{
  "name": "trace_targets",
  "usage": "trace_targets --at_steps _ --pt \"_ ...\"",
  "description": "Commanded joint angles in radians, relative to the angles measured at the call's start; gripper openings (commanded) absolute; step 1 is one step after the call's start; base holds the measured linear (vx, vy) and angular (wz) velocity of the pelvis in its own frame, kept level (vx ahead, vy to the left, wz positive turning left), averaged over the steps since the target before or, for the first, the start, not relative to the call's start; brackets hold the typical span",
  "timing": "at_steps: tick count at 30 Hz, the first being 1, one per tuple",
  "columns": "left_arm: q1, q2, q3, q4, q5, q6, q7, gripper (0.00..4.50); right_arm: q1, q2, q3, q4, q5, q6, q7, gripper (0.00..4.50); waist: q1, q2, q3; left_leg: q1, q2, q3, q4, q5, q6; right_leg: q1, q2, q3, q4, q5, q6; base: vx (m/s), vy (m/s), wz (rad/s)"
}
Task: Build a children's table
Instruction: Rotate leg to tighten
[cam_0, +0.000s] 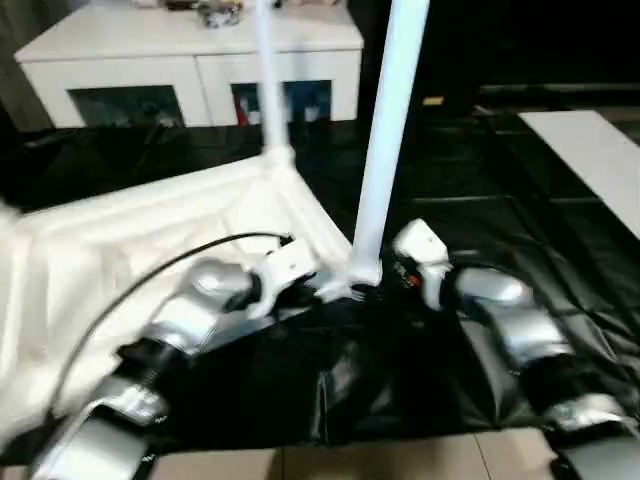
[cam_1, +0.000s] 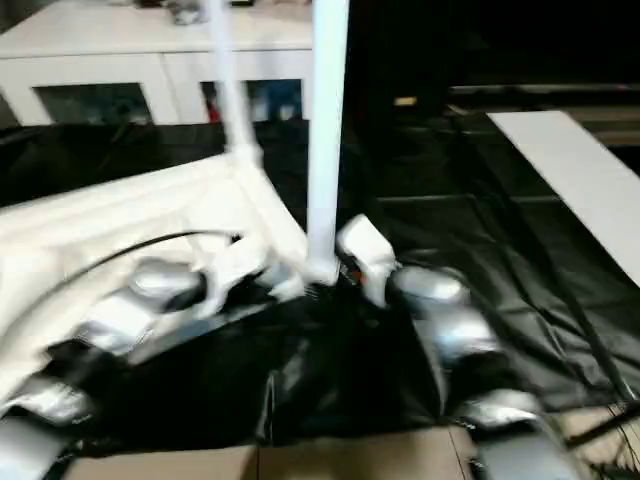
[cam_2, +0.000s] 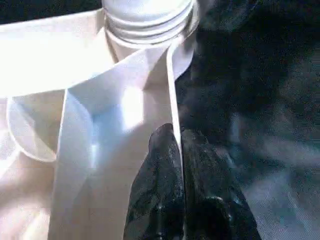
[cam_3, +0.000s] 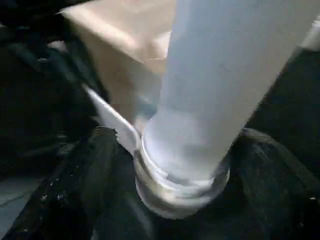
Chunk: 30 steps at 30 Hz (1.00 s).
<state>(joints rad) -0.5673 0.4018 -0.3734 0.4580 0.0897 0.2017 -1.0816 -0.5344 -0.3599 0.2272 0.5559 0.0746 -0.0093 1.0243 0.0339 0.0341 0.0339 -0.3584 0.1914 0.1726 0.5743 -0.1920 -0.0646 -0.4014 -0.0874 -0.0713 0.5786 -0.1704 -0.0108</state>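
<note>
Inverted top (cam_0: 150, 250) lies on the black sheet (cam_0: 500, 250), ribbed underside up. Two legs stand in corner sockets: the far leg (cam_0: 268, 80) and the near leg (cam_0: 390, 130). Left gripper (cam_2: 175, 150) pinches the top's thin edge wall beside the near socket (cam_2: 150, 20), apparently to steady the top. Right gripper (cam_3: 182, 210) straddles the near leg's base, fingers (cam_3: 75, 180) wide on both sides, not visibly clamping; probably releasing or regripping it.
</note>
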Motion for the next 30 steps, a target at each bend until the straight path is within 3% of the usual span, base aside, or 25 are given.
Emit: trace_targets --at_steps 1,6,10,13,19,27,30 --pt "0.058 0.024 -0.098 -0.020 0.026 -0.004 -0.086 0.00 0.014 -0.014 0.034 -0.035 0.016 -0.002 0.076 3.83 0.006 -0.002 -0.057 -0.002 0.039 -0.002 -0.057 -0.148 0.124 0.057 -0.053 0.037 -0.042 -0.068 -0.288 0.000 0.000 0.00" --pt "0.114 0.111 -0.106 -0.164 -0.001 0.012 -0.178 0.00 0.027 -0.045 0.041 -0.093 0.055 0.040 0.178 3.83 0.013 0.001 -0.050 0.006 0.043 0.000 -0.067 -0.218 0.081 0.051 -0.046 0.039 -0.046 -0.141 -0.277 0.000 0.000 0.00" --pt "0.128 0.133 -0.102 -0.189 -0.003 0.011 -0.200 0.00 0.031 -0.065 0.065 -0.107 0.046 0.046 0.233 3.83 0.013 -0.002 -0.047 0.011 0.041 0.002 -0.070 -0.267 0.052 0.047 -0.048 0.043 -0.055 -0.225 -0.250 0.000 0.000 0.00" --pt "0.130 0.137 -0.099 -0.193 0.002 0.013 -0.193 0.00 0.030 -0.073 0.079 -0.096 0.023 0.030 0.243 3.83 0.012 -0.004 -0.048 0.008 0.038 0.001 -0.070 -0.251 0.044 0.049 -0.049 0.044 -0.054 -0.221 -0.243 0.000 0.000 0.00" --pt "0.125 0.140 -0.100 -0.201 0.003 0.023 -0.185 0.00 0.026 -0.067 0.078 -0.094 0.027 0.053 0.238 3.49 0.013 -0.004 -0.053 0.005 0.036 0.003 -0.063 -0.190 0.064 0.053 -0.048 0.043 -0.045 -0.146 -0.258 0.000 0.000 0.00" --pt "0.119 0.141 -0.099 -0.195 0.004 0.022 -0.186 0.00 0.021 -0.063 0.078 -0.082 0.023 0.056 0.241 2.75 0.011 -0.002 -0.053 0.007 0.036 0.002 -0.063 -0.214 0.056 0.053 -0.047 0.042 -0.048 -0.165 -0.257 0.000 0.000 0.00" --pt "0.119 0.143 -0.098 -0.193 0.005 0.027 -0.184 0.00 0.020 -0.063 0.079 -0.081 0.021 0.060 0.242 2.68 0.012 -0.002 -0.054 0.006 0.036 0.002 -0.062 -0.199 0.062 0.054 -0.047 0.042 -0.045 -0.148 -0.261 0.000 0.000 0.00"
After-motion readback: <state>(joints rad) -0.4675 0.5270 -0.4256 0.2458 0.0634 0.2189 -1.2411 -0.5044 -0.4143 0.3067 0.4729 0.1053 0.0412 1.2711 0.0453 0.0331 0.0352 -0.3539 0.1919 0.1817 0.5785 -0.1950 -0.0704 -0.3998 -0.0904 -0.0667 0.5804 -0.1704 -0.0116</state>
